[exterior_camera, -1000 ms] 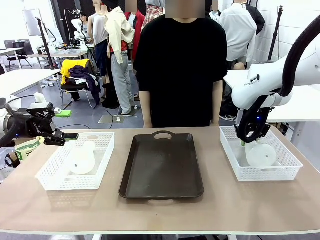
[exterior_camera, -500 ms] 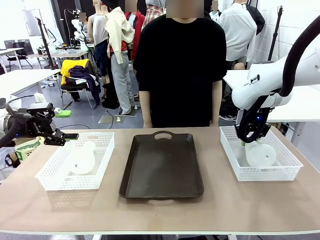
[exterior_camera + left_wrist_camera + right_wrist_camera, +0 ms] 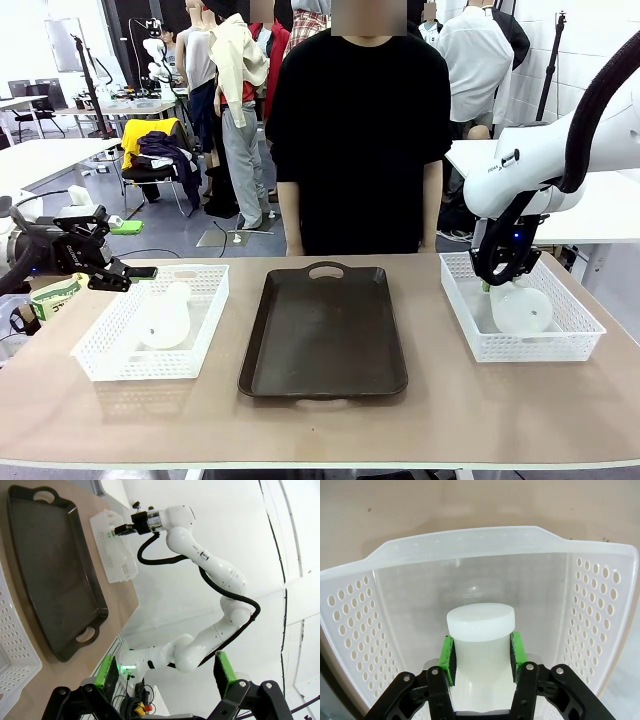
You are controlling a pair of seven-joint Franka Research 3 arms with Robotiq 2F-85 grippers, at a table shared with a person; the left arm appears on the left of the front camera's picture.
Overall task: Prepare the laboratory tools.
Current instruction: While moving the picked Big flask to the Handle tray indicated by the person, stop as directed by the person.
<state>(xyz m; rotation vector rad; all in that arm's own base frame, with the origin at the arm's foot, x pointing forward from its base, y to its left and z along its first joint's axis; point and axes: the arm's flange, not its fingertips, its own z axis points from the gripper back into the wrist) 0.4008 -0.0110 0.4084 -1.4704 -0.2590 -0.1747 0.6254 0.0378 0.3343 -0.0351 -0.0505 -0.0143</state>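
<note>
We hold the neck of the flask (image 3: 480, 630) in the right basket (image 3: 585, 605) between our closed right jaws, its axis level and across them, while our open left jaws hang near the other flask (image 3: 165, 318).

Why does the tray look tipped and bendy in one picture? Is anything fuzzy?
Left wrist view: the rolled wrist and wide lens tip the dark tray and bow its edges. Right wrist view: the flask in the right end effector looks sharp. Front view: even light, faint shadows.
</note>
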